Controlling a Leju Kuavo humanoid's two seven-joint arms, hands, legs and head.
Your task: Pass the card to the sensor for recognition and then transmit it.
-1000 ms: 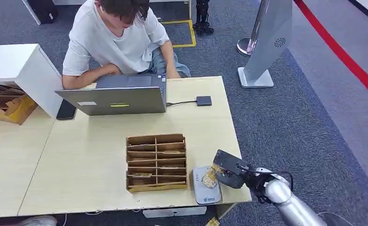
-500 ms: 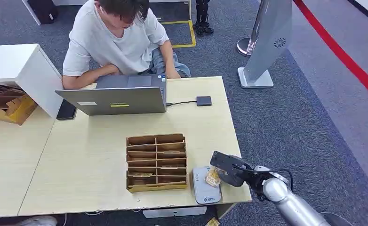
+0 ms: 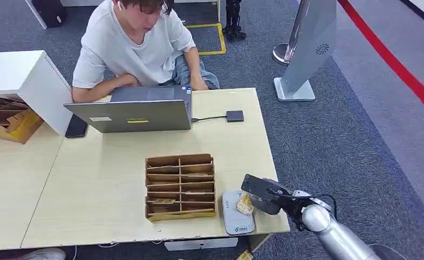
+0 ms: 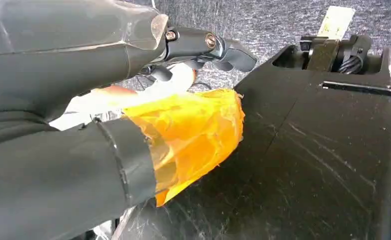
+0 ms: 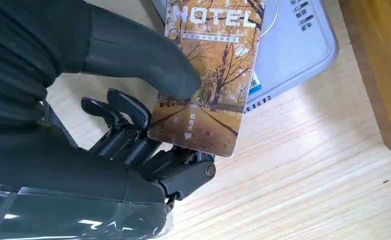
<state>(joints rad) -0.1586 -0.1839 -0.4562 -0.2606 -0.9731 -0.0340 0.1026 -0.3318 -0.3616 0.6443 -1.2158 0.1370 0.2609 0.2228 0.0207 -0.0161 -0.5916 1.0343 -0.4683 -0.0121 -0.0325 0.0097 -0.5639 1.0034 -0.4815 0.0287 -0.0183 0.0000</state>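
Card (image 5: 211, 75), hotel key type with an autumn tree print, sits pinched in the right hand (image 3: 267, 196): thumb on the printed face, darker fingers (image 5: 128, 132) behind it. It's held over the right edge of the grey card reader (image 3: 236, 212); from the wrist camera the card overlaps the reader's top, contact can't be confirmed. Reader lies flat near the front edge of the wooden table (image 3: 107, 184), just right of the cardboard slot organizer (image 3: 180, 186), which has a few cards in its lower slots. Left hand (image 4: 148, 100) is seen up close with orange tape on it; fingers curled or spread, can't tell, and nothing clearly held. Further back: open laptop (image 3: 136, 111), a phone (image 3: 76, 127) beside it, a small dark hub (image 3: 235, 116) on a cable, and a person (image 3: 136, 46) seated behind the laptop.
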